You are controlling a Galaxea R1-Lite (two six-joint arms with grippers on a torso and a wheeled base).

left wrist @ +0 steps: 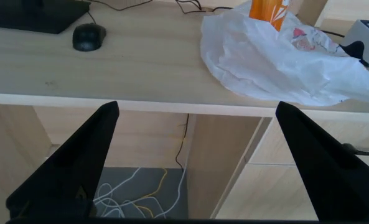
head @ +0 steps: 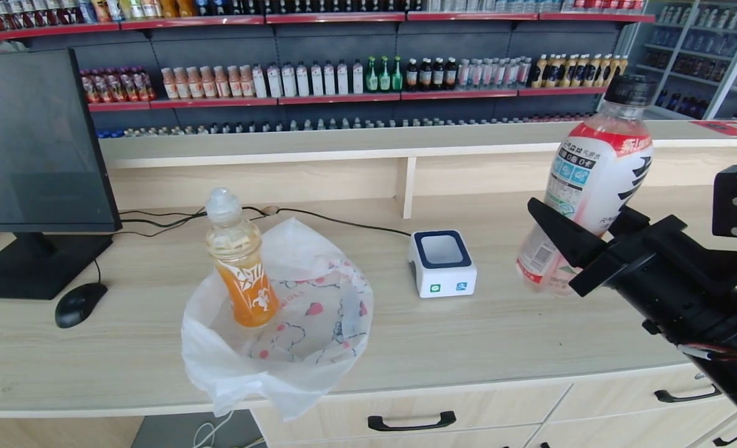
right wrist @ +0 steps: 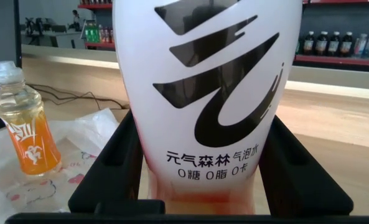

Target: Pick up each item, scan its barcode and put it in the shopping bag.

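The right claw [head: 583,233] is clamped low on the bottle [head: 598,168], holding it tilted in the air. The scanner [head: 441,263] sits below and left of this claw; the bag [head: 318,354] lies farther left, an orange bottle [head: 242,274] standing in it. The left claw [left wrist: 196,109] hangs spread apart and empty, low before the counter [left wrist: 109,68], the bag above and beyond it. Gripped so low, the bottle may pivot or slip; swung into the bag, it may topple the orange one

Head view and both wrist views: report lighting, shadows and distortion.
Head view: even light, only soft shadows beside the mouse and scanner; the shelves bow slightly. Right wrist view: no glare on the held bottle. Left wrist view: shade under the counter.
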